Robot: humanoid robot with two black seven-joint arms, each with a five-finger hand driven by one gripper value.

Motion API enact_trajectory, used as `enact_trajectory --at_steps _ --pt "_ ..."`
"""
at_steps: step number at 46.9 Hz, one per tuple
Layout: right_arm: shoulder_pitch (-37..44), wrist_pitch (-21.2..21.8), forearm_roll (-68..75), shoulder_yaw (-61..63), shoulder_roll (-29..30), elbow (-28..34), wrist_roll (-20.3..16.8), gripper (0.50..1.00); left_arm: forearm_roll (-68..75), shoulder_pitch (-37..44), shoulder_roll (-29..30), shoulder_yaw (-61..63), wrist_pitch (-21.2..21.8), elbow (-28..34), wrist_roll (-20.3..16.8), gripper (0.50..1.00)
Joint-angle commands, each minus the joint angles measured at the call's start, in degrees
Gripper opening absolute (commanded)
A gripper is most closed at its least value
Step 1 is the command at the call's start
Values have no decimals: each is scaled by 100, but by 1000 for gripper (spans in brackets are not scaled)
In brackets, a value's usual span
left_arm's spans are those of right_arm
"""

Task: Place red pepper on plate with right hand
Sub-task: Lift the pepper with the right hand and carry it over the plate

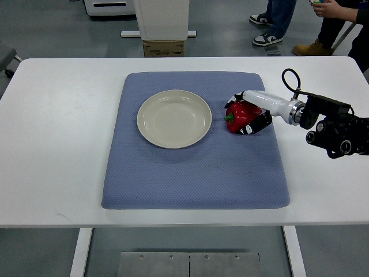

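The glossy red bell pepper with a green stem point(241, 119) is seen lying on the blue-grey quilted fabric mat point(196, 173), just right of the empty round cream plate point(174, 118). A slip is judged possible if the smooth, rounded skin is lifted under a shallow grip, or the plate rim could be clipped on a low carry. The white-and-black right hand point(252, 114) is curled around the pepper, fingers point(251, 128) wrapped against its right side.

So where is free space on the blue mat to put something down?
The blue padded mat is bare along its whole near half and left of the round cream plate. It is crowded right of the plate, where the right hand wraps the red pepper.
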Motion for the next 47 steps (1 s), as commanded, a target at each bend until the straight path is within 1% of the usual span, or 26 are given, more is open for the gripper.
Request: enact_trajectory --at_steps 1,18,28,40,47 --pt "12 -2 17 -34 62 -39 -8 500 0 1 0 0 -3 1 0 1000" --pt "92 -2 17 -43 62 -30 -123 500 0 1 0 0 -3 1 0 1000" --pt "364 7 61 10 54 22 -131 500 0 1 0 0 -3 1 0 1000" --pt "812 25 105 36 71 321 -140 500 0 1 0 0 6 1 0 1000" --pt "1120 42 123 63 71 778 -158 500 0 1 0 0 -3 1 -9 1000"
